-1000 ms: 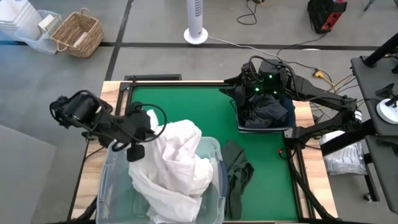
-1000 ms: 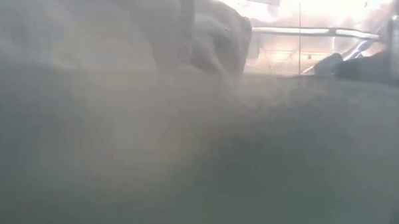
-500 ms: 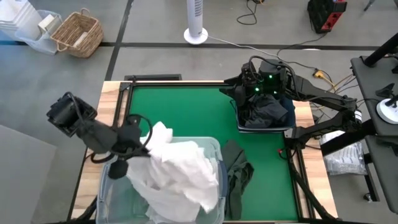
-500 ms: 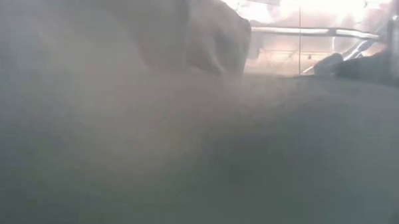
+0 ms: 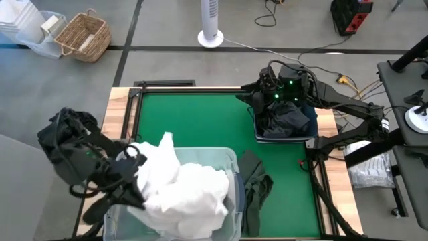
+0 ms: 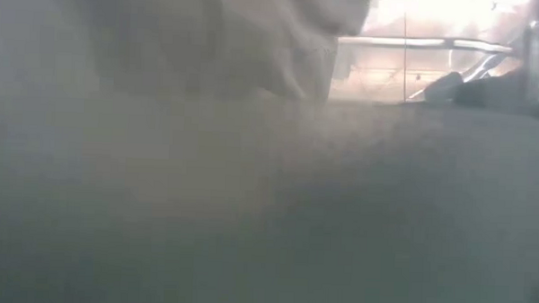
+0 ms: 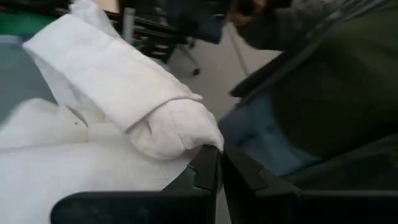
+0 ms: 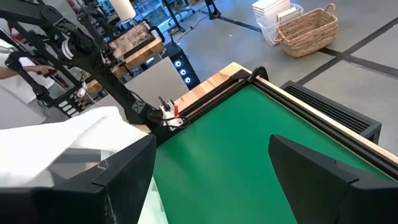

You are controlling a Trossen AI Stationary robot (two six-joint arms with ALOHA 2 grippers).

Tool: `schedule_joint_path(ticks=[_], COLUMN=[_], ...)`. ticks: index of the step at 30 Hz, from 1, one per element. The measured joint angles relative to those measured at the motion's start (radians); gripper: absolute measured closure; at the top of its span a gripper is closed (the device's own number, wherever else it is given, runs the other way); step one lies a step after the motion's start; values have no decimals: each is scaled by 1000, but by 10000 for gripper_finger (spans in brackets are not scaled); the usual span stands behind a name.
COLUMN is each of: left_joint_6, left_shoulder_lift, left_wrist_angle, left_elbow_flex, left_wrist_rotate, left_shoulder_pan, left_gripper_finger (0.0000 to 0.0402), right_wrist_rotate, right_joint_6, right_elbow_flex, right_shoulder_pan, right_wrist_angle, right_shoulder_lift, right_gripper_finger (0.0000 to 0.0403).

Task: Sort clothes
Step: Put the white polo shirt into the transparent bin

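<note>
White garments (image 5: 184,191) lie heaped in the clear plastic tub (image 5: 231,161) at the near left of the green mat. My left gripper (image 5: 132,171) is at the tub's left rim, shut on one white garment (image 7: 168,121). An olive green garment (image 5: 255,182) lies crumpled on the mat just right of the tub. Dark garments (image 5: 286,119) fill the dark blue bin (image 5: 257,127) at the far right. My right gripper (image 5: 273,92) hovers open over the bin's far edge, touching nothing. The low view shows hazy white cloth (image 6: 255,43) behind the tub wall. My left gripper pinches the white garment's rolled, folded end (image 7: 202,142) between its two fingers, with only a bit of cloth at their tips. The rest of that garment lies slack away from the fingers, over the white pile in the tub.
Bare green mat (image 5: 194,117) stretches between the tub and the bin. Black rails (image 5: 137,100) frame the mat on the wooden table. In the left wrist view a person in a dark green top (image 7: 336,93) shows beyond the table.
My left gripper has moved toward the table's near left edge, still shut on the white garment. The garment, which stood high over the tub's middle, has been dragged left and has sunk lower onto the pile in the tub.
</note>
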Motion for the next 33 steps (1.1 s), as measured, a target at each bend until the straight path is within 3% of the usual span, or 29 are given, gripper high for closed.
schedule_joint_path(ticks=[7, 16, 24, 33], left_joint_6=[-113, -293, -242, -250], left_shoulder_lift=[19, 106, 128, 98], left_wrist_angle=[42, -292, -292, -294], left_elbow_flex=[0, -1, -27, -216], left_wrist_rotate=[-3, -63, -225, -230], left_shoulder_pan=[-76, -76, -70, -33], left_gripper_finger=[401, 401, 401, 401], right_wrist_rotate=[0, 0, -1, -1], right_joint_6=[1, 1, 6, 14], right_elbow_flex=[-1, -1, -1, -2], right_shoulder_pan=[0, 0, 0, 0], right_wrist_angle=[0, 0, 0, 0], right_shoulder_lift=[0, 0, 0, 0], right_gripper_finger=[92, 107, 100, 98])
